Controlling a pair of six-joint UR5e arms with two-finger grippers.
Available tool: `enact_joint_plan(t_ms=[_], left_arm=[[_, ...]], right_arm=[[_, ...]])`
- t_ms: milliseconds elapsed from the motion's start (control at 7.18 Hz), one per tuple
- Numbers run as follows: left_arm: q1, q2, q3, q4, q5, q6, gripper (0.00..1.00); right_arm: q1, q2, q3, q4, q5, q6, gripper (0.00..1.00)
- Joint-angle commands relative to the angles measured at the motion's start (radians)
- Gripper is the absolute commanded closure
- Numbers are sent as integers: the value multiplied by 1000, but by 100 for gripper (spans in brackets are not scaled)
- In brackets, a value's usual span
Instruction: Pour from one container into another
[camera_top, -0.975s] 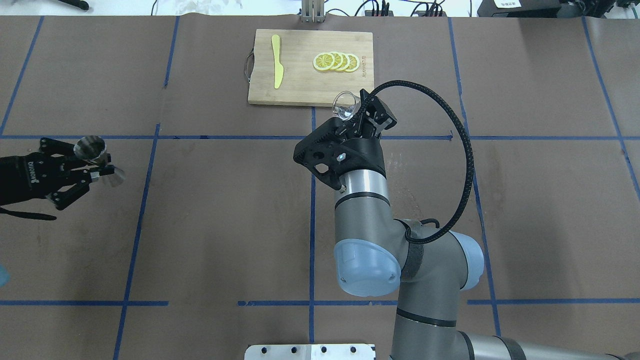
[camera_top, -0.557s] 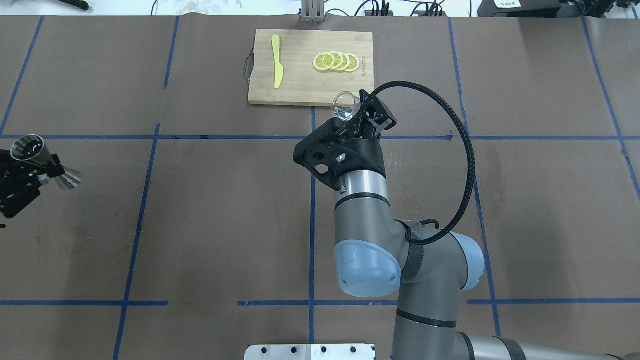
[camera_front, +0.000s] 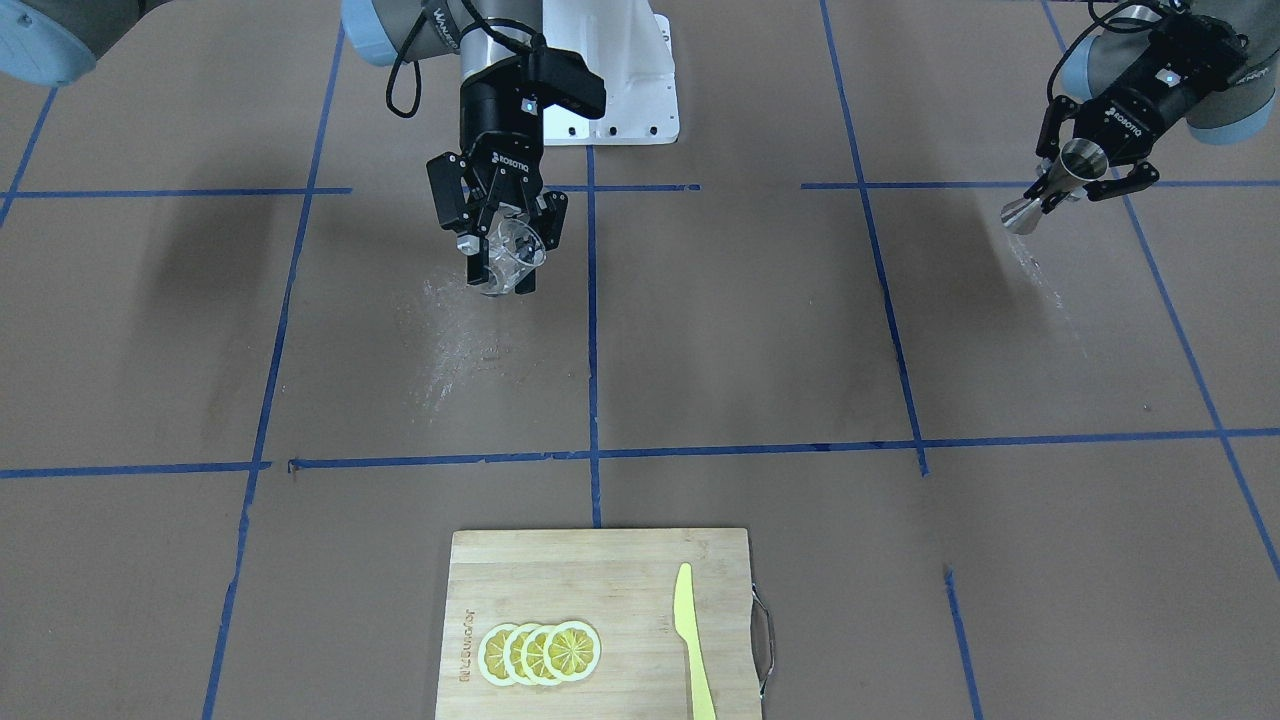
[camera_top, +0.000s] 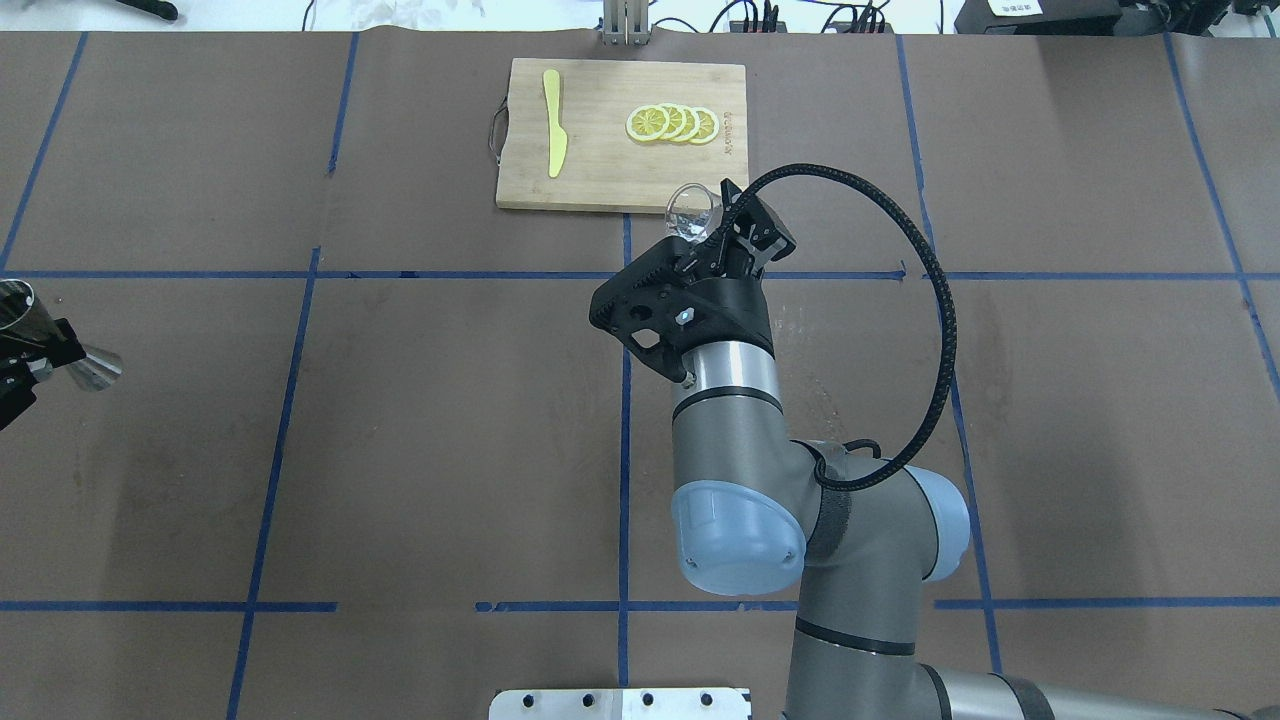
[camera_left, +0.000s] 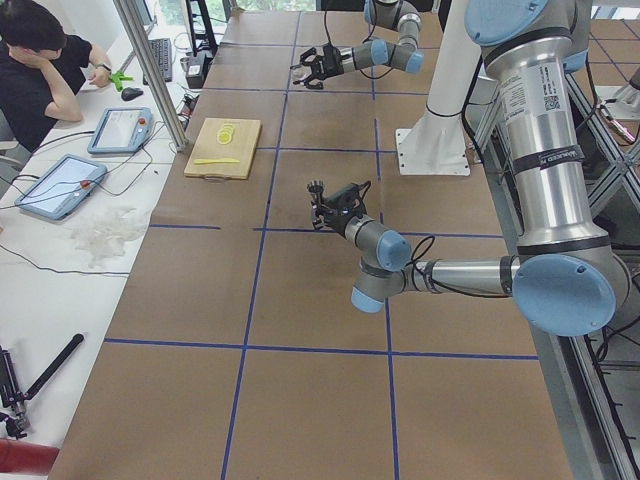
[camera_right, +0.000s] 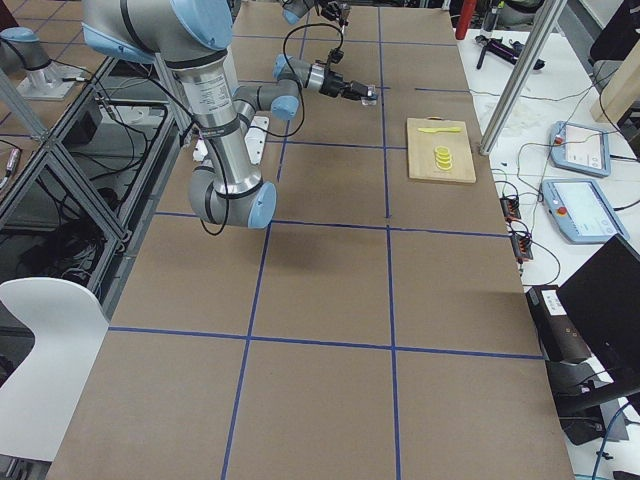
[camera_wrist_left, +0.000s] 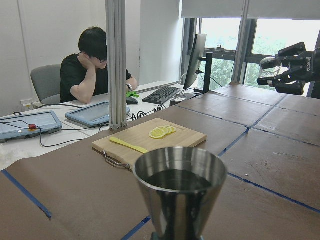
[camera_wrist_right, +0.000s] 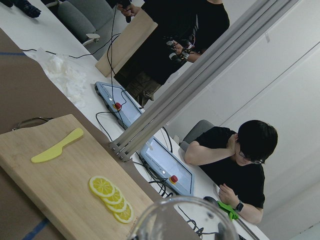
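My left gripper (camera_front: 1078, 168) is shut on a steel double-cone jigger (camera_front: 1052, 182), held tilted above the table at its far left. In the overhead view the jigger (camera_top: 60, 345) and the left gripper (camera_top: 20, 360) sit at the left edge, partly cut off. The left wrist view shows the jigger (camera_wrist_left: 180, 185) close up, its bowl dark inside. My right gripper (camera_front: 507, 258) is shut on a clear glass cup (camera_front: 517, 248), held above the table's middle. Overhead, the cup (camera_top: 692, 210) sits just in front of the right gripper (camera_top: 718, 238).
A wooden cutting board (camera_top: 600, 170) at the far middle carries lemon slices (camera_top: 672, 123) and a yellow plastic knife (camera_top: 553, 120). White streaks (camera_front: 455, 345) mark the brown mat under the cup. A person (camera_left: 40, 65) sits at the desk beyond the table, beside tablets (camera_left: 122, 130).
My left gripper has carried the jigger leftward, from well inside the overhead view to its left edge. The right arm and the cup have barely moved.
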Motion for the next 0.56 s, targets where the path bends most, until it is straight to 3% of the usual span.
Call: enact_joint_plan(t_ms=[0,279,418], left_arm=[[29,-2,10,1,21,-58,100],[137,-12,2,1,126,-229,100],[238,-12,2,1,270,-253,100]], right_arm=[[0,-1,0,0,-1,0,100],[0,-1,0,0,-3,0,100],[0,-2,0,0,-3,0,100]])
